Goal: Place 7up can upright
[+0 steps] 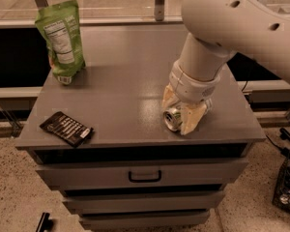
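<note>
Gripper [181, 117] low over the front right of the cabinet [121, 88] top, cream fingers [194, 120] clamped on either side of the can [172, 119]. Can lies on its side, silver end facing left, resting on or just above the surface; can't tell which. It sits close to the front edge and fairly near the right edge. Arm [217, 37] comes down from upper right, covering the back right corner. Middle of the top is bare grey, with plenty of room left of the can. Pouch [61, 42] stands at the back left corner. Black packet [66, 128] lies flat by the front left edge, well apart from the can.
</note>
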Controlling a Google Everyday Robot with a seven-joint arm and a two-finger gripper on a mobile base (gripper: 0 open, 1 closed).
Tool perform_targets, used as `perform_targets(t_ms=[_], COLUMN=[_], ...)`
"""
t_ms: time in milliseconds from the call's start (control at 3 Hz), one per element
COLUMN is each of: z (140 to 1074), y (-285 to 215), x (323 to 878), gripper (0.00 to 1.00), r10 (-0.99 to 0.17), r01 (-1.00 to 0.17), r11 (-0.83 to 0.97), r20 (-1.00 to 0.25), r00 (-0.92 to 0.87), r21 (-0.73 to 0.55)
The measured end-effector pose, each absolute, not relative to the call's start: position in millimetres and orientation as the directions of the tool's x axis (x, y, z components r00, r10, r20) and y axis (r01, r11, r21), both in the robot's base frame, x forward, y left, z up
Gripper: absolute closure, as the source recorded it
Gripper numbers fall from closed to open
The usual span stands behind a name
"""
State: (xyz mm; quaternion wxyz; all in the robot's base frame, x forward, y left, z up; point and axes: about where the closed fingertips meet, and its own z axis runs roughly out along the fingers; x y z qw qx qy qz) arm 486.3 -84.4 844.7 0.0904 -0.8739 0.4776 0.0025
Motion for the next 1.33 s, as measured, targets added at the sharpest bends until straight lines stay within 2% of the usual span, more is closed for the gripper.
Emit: perform_targets(t_ms=[333, 1000, 1333], z=[852.0, 914.5, 952.5], y=[-80.3, -75.0, -68.5], x=[487.0, 506.7, 510.7], gripper=[1.0, 1.0, 1.0], r10=[-0.846, -0.875, -0.851], r01=[-0.857, -0.952, -0.966], r11=[-0.497, -0.296, -0.231], r20=[-0.144, -0.378, -0.457], r00=[0.514, 0.303, 0.258], r21=[-0.137, -0.077, -0.114])
